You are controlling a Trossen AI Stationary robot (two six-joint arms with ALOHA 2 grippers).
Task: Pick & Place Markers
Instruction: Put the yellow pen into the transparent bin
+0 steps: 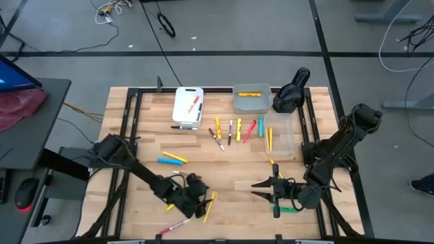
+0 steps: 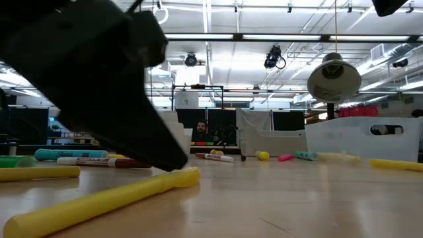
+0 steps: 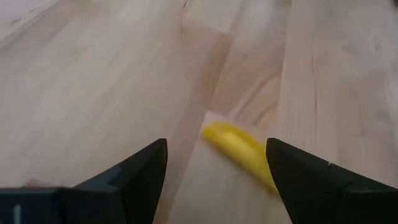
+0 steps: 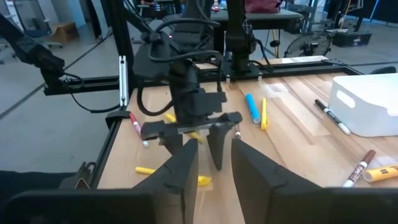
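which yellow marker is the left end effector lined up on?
The yellow marker at the table's near edge, lying between the open fingers of the left end effector. The other loose yellows lie farther off, mid-table and beside the bins.

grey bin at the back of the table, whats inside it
The grey bin holds at least one yellow marker, lying near its far wall. Whether anything more lies under it or against the walls cannot be told.
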